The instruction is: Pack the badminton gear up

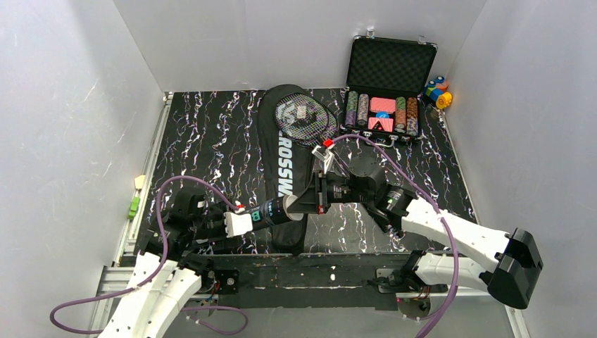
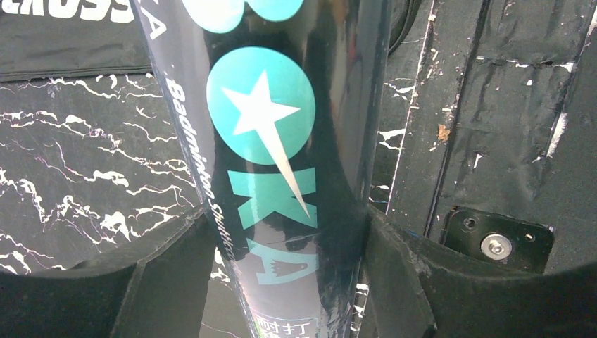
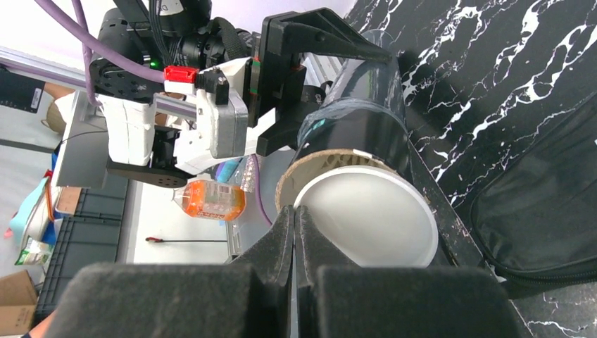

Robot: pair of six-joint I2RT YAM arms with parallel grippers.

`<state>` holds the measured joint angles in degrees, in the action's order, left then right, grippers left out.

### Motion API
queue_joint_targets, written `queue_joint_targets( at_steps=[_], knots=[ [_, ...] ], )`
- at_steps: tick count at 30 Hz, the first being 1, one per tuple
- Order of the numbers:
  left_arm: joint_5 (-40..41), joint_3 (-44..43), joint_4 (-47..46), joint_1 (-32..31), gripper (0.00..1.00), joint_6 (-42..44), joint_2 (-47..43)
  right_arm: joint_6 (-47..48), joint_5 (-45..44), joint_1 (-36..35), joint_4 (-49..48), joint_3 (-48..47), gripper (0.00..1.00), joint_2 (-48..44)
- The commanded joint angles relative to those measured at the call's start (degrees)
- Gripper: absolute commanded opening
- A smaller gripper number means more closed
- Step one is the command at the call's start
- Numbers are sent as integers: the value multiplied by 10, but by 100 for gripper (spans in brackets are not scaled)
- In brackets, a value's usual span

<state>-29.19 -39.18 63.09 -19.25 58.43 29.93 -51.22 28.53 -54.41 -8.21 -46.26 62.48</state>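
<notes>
My left gripper point(image 1: 243, 221) is shut on the dark teal-lettered tube point(image 1: 281, 209) and holds it level above the table's near edge. In the left wrist view the tube point(image 2: 267, 141) fills the gap between my fingers point(image 2: 281, 236). My right gripper point(image 1: 322, 192) is at the tube's far end. In the right wrist view its fingers point(image 3: 294, 211) are shut on the rim of the round white lid point(image 3: 366, 218), which sits at the tube's cardboard mouth point(image 3: 366, 113), a little off centre. The black CROSSWAY bag point(image 1: 281, 151) lies mid-table with a racquet head point(image 1: 306, 118) on it. No shuttlecocks show.
An open black case of poker chips point(image 1: 384, 95) stands at the back right, with small coloured blocks point(image 1: 438, 91) beside it. The bag also shows in the right wrist view point(image 3: 542, 211) and the left wrist view point(image 2: 63, 39). White walls enclose the table.
</notes>
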Motion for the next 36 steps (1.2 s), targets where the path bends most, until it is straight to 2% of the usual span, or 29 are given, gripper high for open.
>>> queue_joint_targets(
  at_steps=[1,16,17,20,23,26,30,36],
  knots=[
    [-28,-28,-11,-2,12,3,-4,-8,7,-3,-67,-5,1,6],
    [-29,-30,-8,-2,12,6,-6,-28,35,-3,-105,11,1,19],
    [-30,-30,-8,-2,12,6,-6,-30,33,-3,-106,13,6,18],
    [-30,-29,-8,-2,12,6,-5,-31,31,-3,-114,21,38,13],
    [-32,-31,-8,-2,12,7,-5,-34,29,-3,-119,23,55,7],
    [-31,-31,-8,-2,12,8,-6,-35,27,-2,-125,25,60,0],
    [-30,-30,-6,-2,12,8,-7,-40,26,2,-134,31,61,-16],
    [-30,-30,-3,-2,12,8,-11,-42,10,35,-108,62,57,-82]
  ],
)
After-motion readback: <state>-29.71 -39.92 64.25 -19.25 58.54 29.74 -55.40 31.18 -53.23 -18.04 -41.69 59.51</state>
